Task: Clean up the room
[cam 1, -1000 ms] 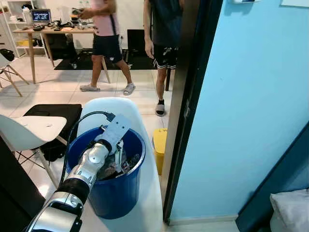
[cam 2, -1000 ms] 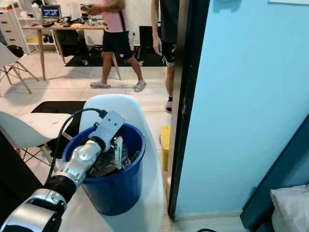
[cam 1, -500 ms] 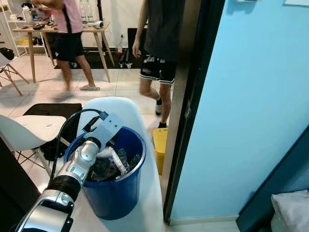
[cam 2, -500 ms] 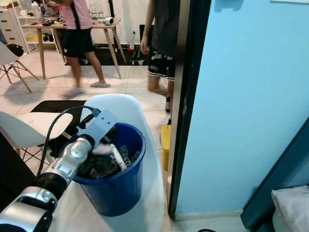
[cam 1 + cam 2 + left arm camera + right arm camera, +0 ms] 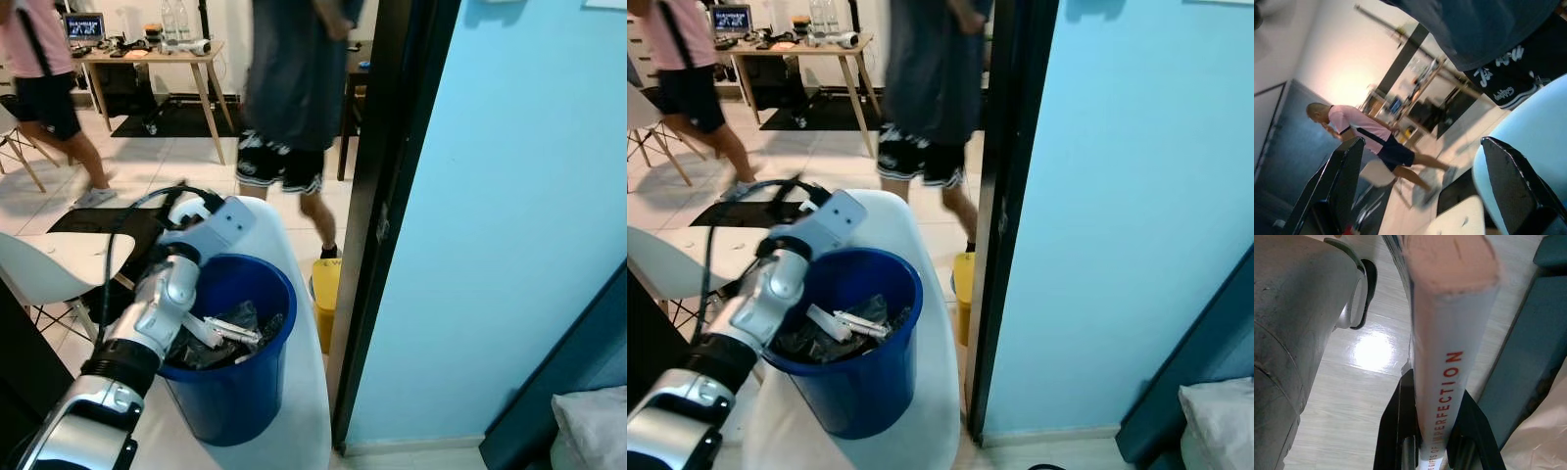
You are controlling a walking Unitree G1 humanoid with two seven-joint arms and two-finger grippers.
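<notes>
A blue bucket [image 5: 240,392] stands on a white chair [image 5: 294,392] in front of me, holding dark and white trash [image 5: 230,331]. My left arm [image 5: 167,304] is raised over the bucket's near rim, wrist up by its back edge. In the left wrist view my left gripper [image 5: 1422,142] is open, its fingers [image 5: 1347,166] wide apart with nothing between them, pointing out into the room. My right gripper [image 5: 1437,406] hangs low, shut on a pale book [image 5: 1449,323] with red lettering on its spine.
A dark door frame [image 5: 392,196] and a light blue wall stand right of the chair. A yellow object [image 5: 324,294] sits on the floor by the frame. A person in dark shorts [image 5: 289,98] walks just behind the chair; another in pink [image 5: 39,59] is far left.
My left arm has lifted out of the bucket, up and back over its rim, leaving a white piece inside. The person in dark came closer; the one in pink walked left.
</notes>
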